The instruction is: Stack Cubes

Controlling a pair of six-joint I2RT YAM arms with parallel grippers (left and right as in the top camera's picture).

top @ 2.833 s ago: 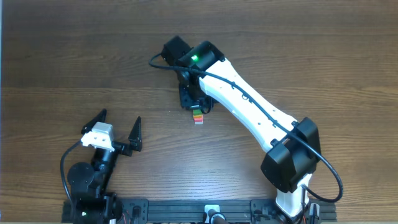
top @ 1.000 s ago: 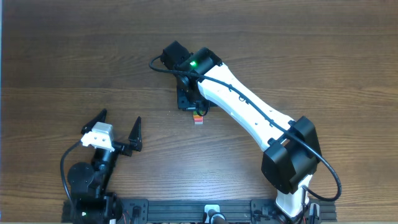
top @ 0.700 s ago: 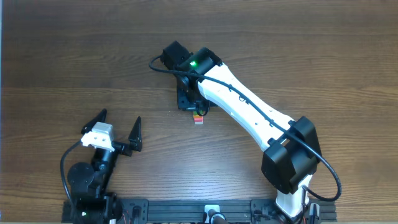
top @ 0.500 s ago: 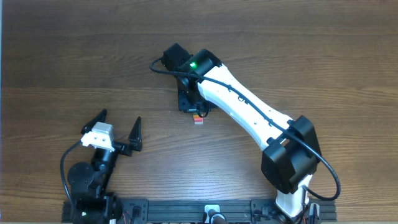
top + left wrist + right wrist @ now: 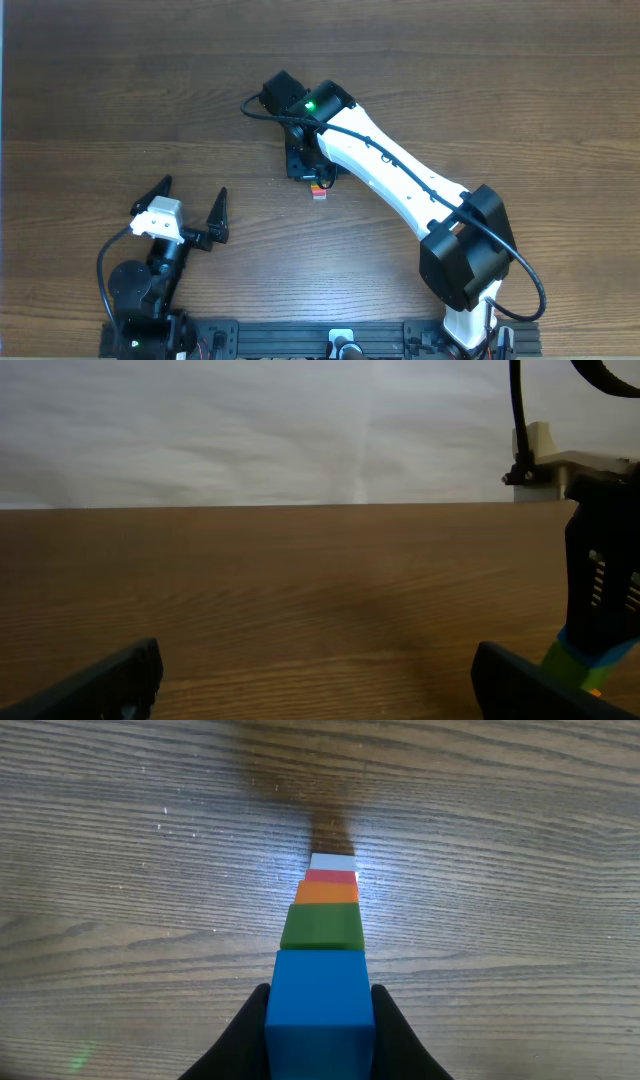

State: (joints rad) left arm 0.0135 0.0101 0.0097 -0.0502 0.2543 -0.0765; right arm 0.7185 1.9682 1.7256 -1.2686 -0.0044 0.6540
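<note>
A tower of cubes (image 5: 325, 900) stands mid-table, white at the bottom, then red, orange and green (image 5: 322, 928). A blue cube (image 5: 318, 1010) sits on top of the green one, and my right gripper (image 5: 318, 1020) is shut on it, one finger pressed to each side. From above, the right gripper (image 5: 308, 160) covers the upper cubes, and just the lower ones (image 5: 319, 190) peek out. My left gripper (image 5: 192, 202) rests near the table's front left, open and holding nothing. The left wrist view catches the tower's green cube (image 5: 572, 657) below the right gripper (image 5: 600, 580).
The wooden table (image 5: 120, 90) is bare around the tower. The right arm (image 5: 400, 180) slants across the middle right of the table. A pale wall (image 5: 250, 430) rises behind the table's far edge.
Compared with 2.8 s ago, the right gripper has shifted slightly over the tower and now hides the green cube from above. The left arm is unmoved.
</note>
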